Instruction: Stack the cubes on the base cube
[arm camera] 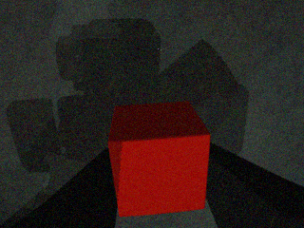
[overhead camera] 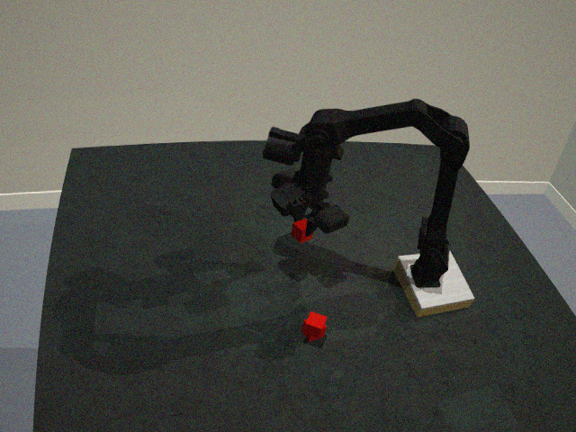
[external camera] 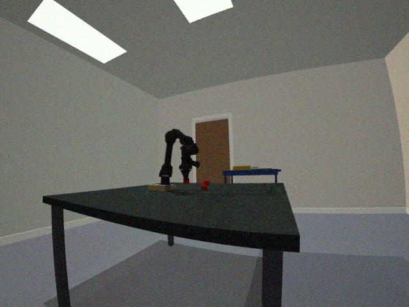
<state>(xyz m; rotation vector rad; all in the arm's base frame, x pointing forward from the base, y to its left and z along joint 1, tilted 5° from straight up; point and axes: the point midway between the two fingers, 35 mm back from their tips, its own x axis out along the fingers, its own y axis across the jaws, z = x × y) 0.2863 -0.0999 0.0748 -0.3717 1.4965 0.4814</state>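
The arm [overhead camera: 442,153] and its gripper [overhead camera: 308,221] were matte black throughout. The cube [overhead camera: 301,230] clamped between the gripper's fingers was plain red, unpatterned, with its top face a darker red than the face toward the wrist camera [arm camera: 161,174]. A second cube [overhead camera: 314,325], well apart from the gripper on the near side, was the same plain red. The table top [overhead camera: 139,279] under the gripper was dark charcoal with a faint green cast, mottled by darker shadow patches. The arm's base plate [overhead camera: 458,297], off to the gripper's side, was white on top with tan edges.
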